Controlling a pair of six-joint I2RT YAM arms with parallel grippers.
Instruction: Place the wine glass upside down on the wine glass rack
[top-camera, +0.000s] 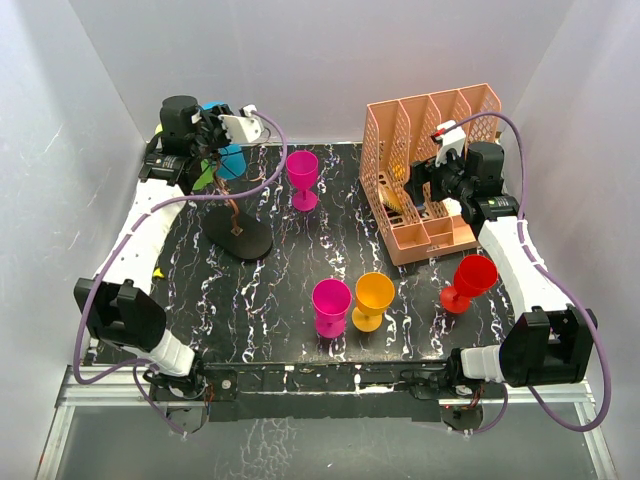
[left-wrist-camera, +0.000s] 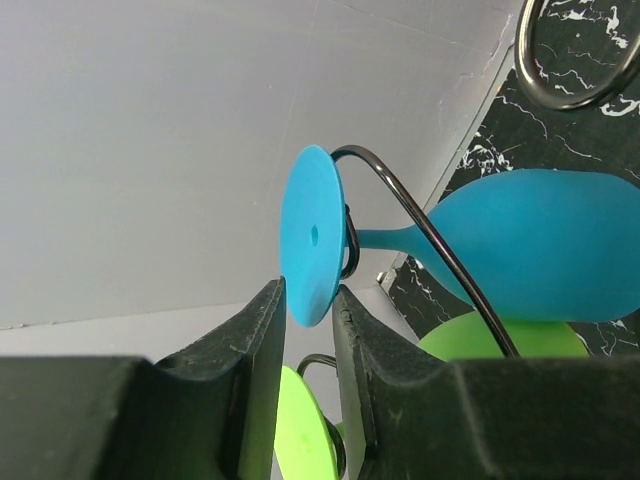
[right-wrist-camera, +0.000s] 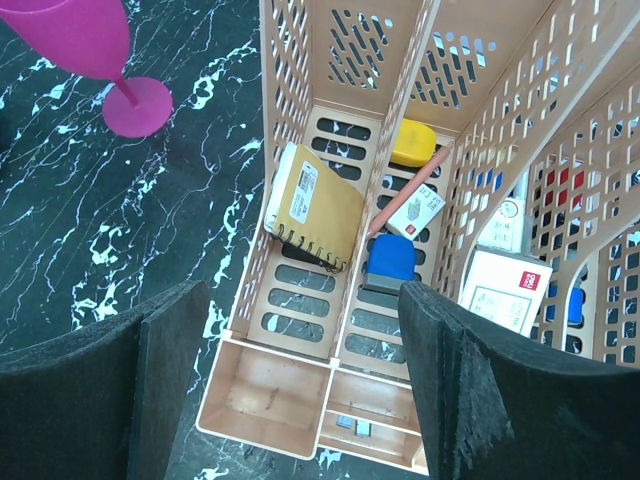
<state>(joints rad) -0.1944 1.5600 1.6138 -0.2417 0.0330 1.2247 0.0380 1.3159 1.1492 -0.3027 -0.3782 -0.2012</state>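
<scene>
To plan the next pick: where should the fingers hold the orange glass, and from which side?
Grip the thin stem of the orange glass, between bowl and foot, probably from the right: it stands upright, and a pink glass stands close on its left.

Two arms, left arm (top-camera: 140, 225) and right arm (top-camera: 520, 255): white link shells, black joint housings, black clamp blocks at near ends. One lilac cable (top-camera: 283, 148) per arm. Left gripper (left-wrist-camera: 308, 300), right gripper (right-wrist-camera: 302, 292): black body, white camera housing. Fingers (right-wrist-camera: 120, 380): matte black, grainy faces.
</scene>
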